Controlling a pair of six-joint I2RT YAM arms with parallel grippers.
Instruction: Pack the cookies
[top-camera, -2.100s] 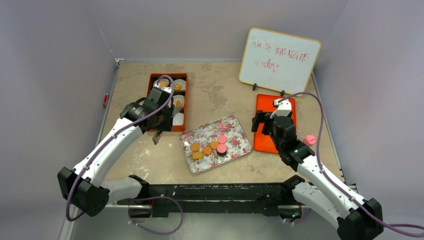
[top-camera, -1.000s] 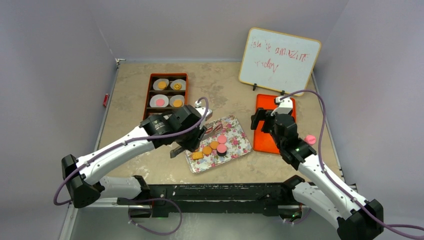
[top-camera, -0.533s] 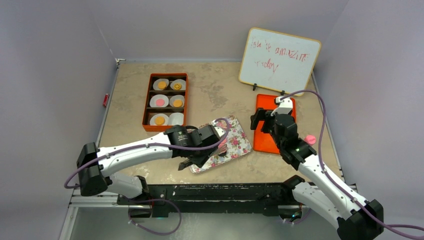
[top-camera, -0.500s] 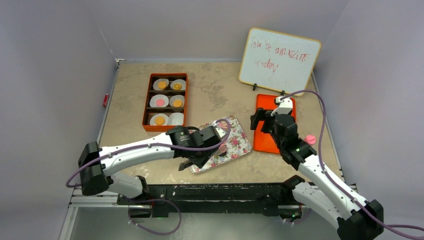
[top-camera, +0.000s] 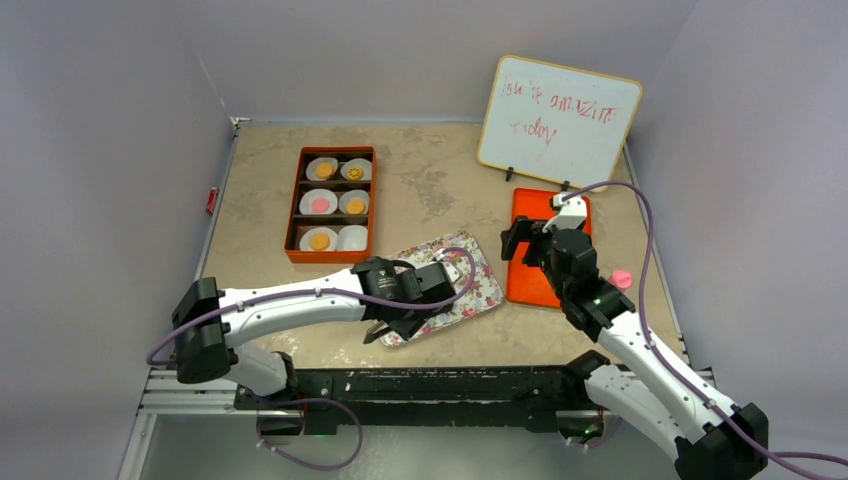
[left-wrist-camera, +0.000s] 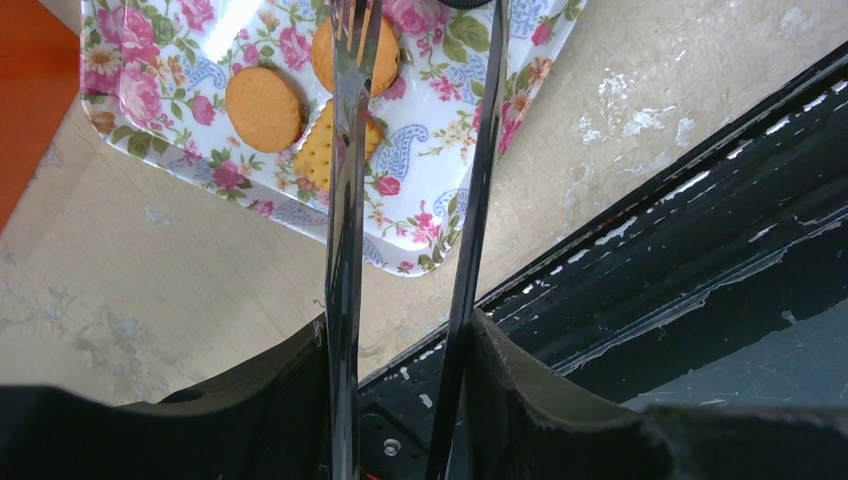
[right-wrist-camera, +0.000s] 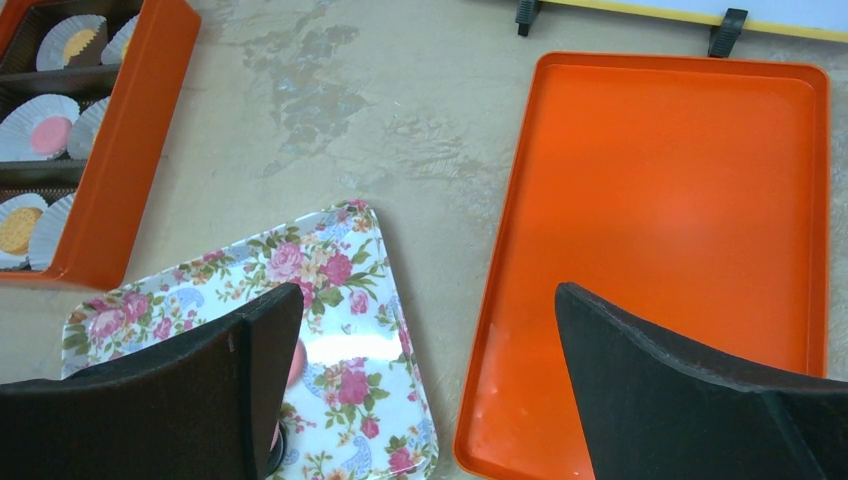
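Observation:
My left gripper (top-camera: 400, 300) holds metal tongs (left-wrist-camera: 345, 200) and hangs over the near end of the floral tray (top-camera: 472, 285). In the left wrist view, the tong blades reach over a round orange-tan cookie (left-wrist-camera: 350, 60) and the square tan cookie (left-wrist-camera: 318, 150). Another round cookie (left-wrist-camera: 264, 95) lies beside them. The blade tips are cut off at the top of that view. The orange box (top-camera: 333, 203) holds paper cups with orange cookies (top-camera: 320, 241) and a pink one (top-camera: 320, 204). My right gripper (top-camera: 545, 245) is open and empty over the gap between the floral tray (right-wrist-camera: 340, 290) and the orange lid (right-wrist-camera: 670, 230).
The orange lid (top-camera: 530, 262) lies right of the floral tray. A whiteboard (top-camera: 557, 118) stands at the back right. The table's black front rail (left-wrist-camera: 650, 300) runs just in front of the tray's near corner. A pink cookie (right-wrist-camera: 295, 360) peeks out beside my right gripper's left finger.
My left arm has swung from the orange box to the floral tray and now holds the tongs low over the cookies. The right arm has not moved.

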